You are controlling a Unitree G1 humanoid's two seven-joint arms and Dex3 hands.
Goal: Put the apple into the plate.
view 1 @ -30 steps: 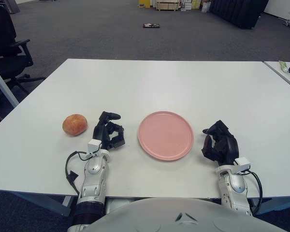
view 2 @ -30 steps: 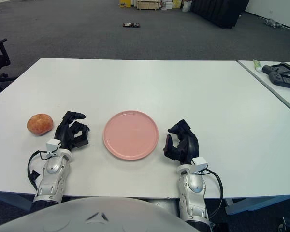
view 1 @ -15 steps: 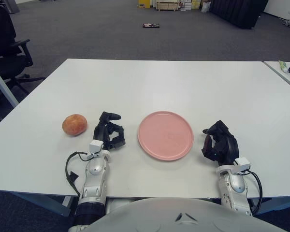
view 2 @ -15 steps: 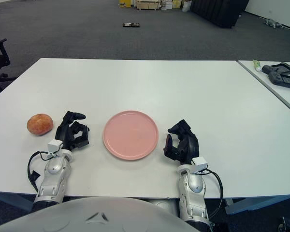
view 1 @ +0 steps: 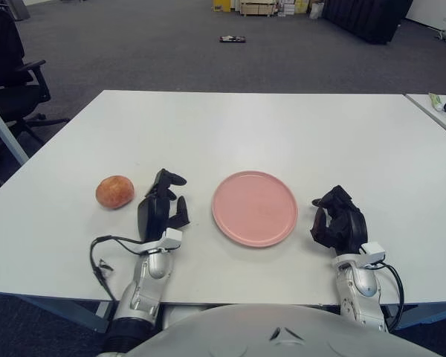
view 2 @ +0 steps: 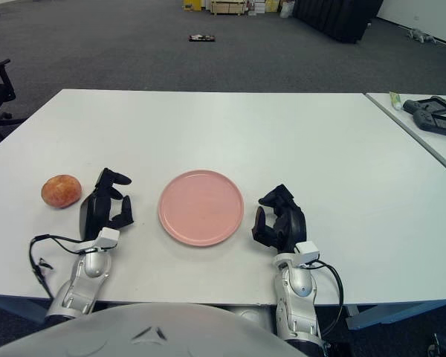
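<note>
A reddish-orange apple (view 1: pixel 115 192) lies on the white table (view 1: pixel 245 126), left of centre near the front. A pink plate (view 1: pixel 254 207) sits empty in the middle. My left hand (view 1: pixel 162 207) is between the two, a short gap to the right of the apple, turned so its back faces left; its fingers are loosely spread and hold nothing. My right hand (view 1: pixel 337 221) shows just right of the plate, fingers curled and empty.
A second table (view 2: pixel 424 119) at the far right carries a black device and a small tube. An office chair (view 1: pixel 11 74) stands off the left side. Grey carpet lies beyond the far edge.
My left hand has rotated at the wrist and shifted slightly left toward the apple, its forearm swinging outward. The apple, plate and right hand have not moved.
</note>
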